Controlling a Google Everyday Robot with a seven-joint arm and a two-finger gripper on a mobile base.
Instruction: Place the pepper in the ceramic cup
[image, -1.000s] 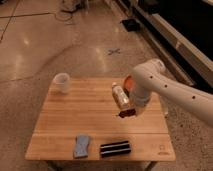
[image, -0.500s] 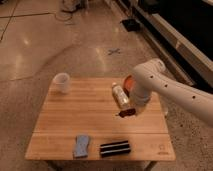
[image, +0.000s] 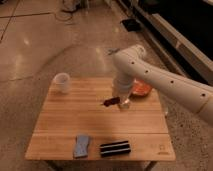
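Note:
The ceramic cup (image: 62, 82) is small, white and upright near the far left corner of the wooden table (image: 65, 120). The pepper (image: 109, 102) is slim and dark red, and it sticks out to the left of my gripper (image: 118, 100). The gripper is shut on the pepper and holds it high above the middle of the table, well to the right of the cup. My white arm (image: 150, 75) reaches in from the right and hides most of what lies behind the gripper.
An orange-red bowl (image: 142, 89) sits at the far right of the table, partly behind the arm. A white bottle (image: 125, 103) lies behind the gripper. A blue cloth (image: 81, 145) and a black object (image: 115, 148) lie near the front edge.
The gripper has moved up and to the left from beside the bottle, and the pepper has come along with it. The cup, bowl, cloth and black object have not moved.

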